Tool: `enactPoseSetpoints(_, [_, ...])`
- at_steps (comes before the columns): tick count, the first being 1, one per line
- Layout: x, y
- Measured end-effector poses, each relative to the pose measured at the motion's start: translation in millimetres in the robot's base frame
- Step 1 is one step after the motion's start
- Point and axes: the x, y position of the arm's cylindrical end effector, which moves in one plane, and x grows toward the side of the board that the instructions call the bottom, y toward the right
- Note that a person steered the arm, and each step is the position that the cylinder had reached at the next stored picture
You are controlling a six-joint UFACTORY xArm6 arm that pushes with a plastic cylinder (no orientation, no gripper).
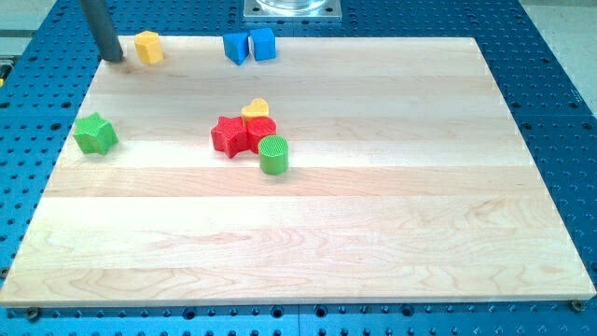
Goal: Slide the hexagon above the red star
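Note:
The yellow hexagon (pixel 148 46) lies near the board's top left edge. The red star (pixel 228 135) sits near the board's middle, in a cluster with a second red block (pixel 262 130), a yellow heart (pixel 256 111) and a green cylinder (pixel 273 154). My tip (pixel 113 58) is at the top left, just left of the yellow hexagon, with a small gap between them. The rod rises out of the view's top.
Two blue blocks (pixel 237 46) (pixel 264 43) lie side by side at the top edge, right of the hexagon. A green star (pixel 94 133) sits at the left. The wooden board (pixel 373 233) rests on a blue perforated table. A metal base (pixel 292 8) is at top centre.

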Motion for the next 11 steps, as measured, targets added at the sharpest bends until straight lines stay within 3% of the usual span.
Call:
enactPoseSetpoints(1, [-28, 23])
enactPoseSetpoints(2, [30, 45])
enactPoseSetpoints(3, [130, 63])
enactPoseSetpoints(4, [111, 24])
enactPoseSetpoints(5, [65, 13])
enactPoseSetpoints(6, [20, 28])
enactPoseSetpoints(7, [2, 61])
enactPoseSetpoints(8, [25, 121])
enactPoseSetpoints(9, [70, 121])
enactPoseSetpoints(11, [11, 56])
